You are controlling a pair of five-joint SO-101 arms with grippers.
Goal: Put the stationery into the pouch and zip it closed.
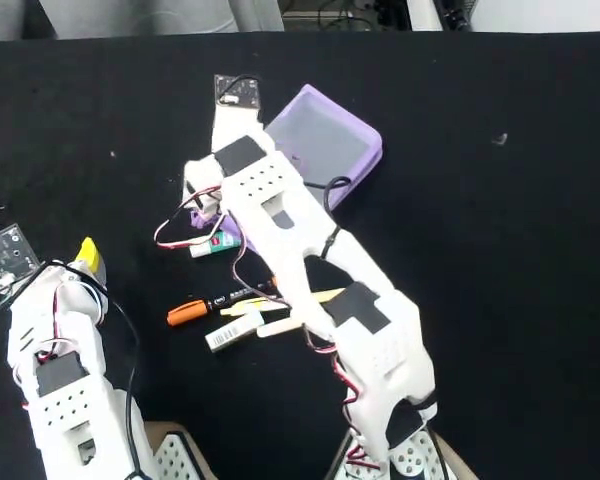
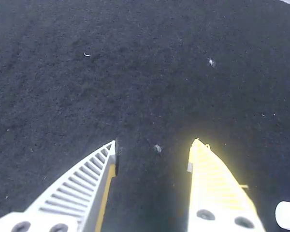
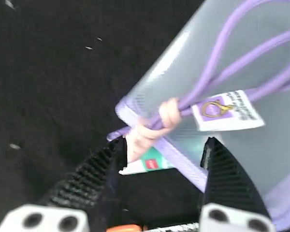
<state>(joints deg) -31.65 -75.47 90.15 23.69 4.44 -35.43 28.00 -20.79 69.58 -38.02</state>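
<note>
Pouch point(image 1: 320, 140), purple, is lying on the counter point(image 1: 500, 250), toward the far side. Right hand point(image 3: 164, 141) is sitting at the pouch's near corner, released, with jaws standing apart either side of the corner and the knotted cord point(image 3: 222, 58). Contact cannot be told. A tag point(image 3: 227, 110) is resting on the pouch by the cord. A small green-labelled item point(image 3: 145, 166) is poking out under that corner. Marker point(image 1: 215, 303), orange-capped, and a white piece point(image 1: 232, 336) are lying outside the pouch, beside the right arm. Left hand point(image 2: 154, 142) is hovering over bare counter, released, well apart from the rest.
</note>
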